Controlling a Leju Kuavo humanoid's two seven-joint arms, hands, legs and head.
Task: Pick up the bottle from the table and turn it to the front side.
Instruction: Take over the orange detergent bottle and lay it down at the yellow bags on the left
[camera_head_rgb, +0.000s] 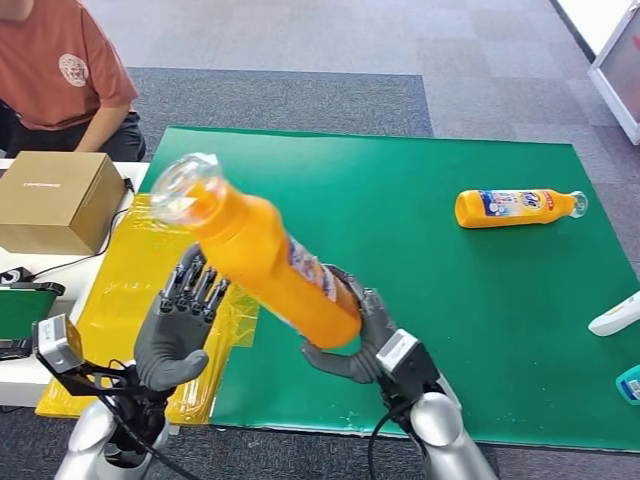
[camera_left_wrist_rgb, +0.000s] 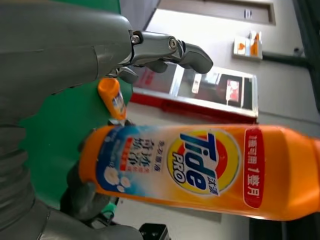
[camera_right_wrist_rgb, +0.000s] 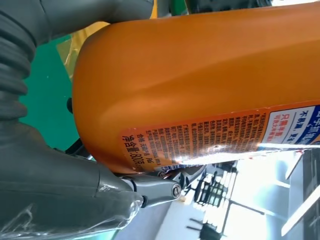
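Right hand (camera_head_rgb: 361, 340): I see it grasping the orange bottle (camera_head_rgb: 256, 250) by its base.
Bottle: tilted, lifted above the green mat (camera_head_rgb: 453, 320).
Left hand (camera_head_rgb: 177, 325): released, fingers spread, beside bottle.

Green mat (camera_head_rgb: 453, 330) covers most of the table, so going off that: a second orange bottle (camera_head_rgb: 515, 207) lies on its side near the mat's far right corner. Yellow plastic sheet (camera_head_rgb: 128, 290) sits on the mat's left part, with a cardboard box (camera_head_rgb: 56, 200) further left. A person in a rust-red shirt (camera_head_rgb: 60, 65) sits behind the box. White object (camera_head_rgb: 615, 315) pokes in at the mat's right edge.
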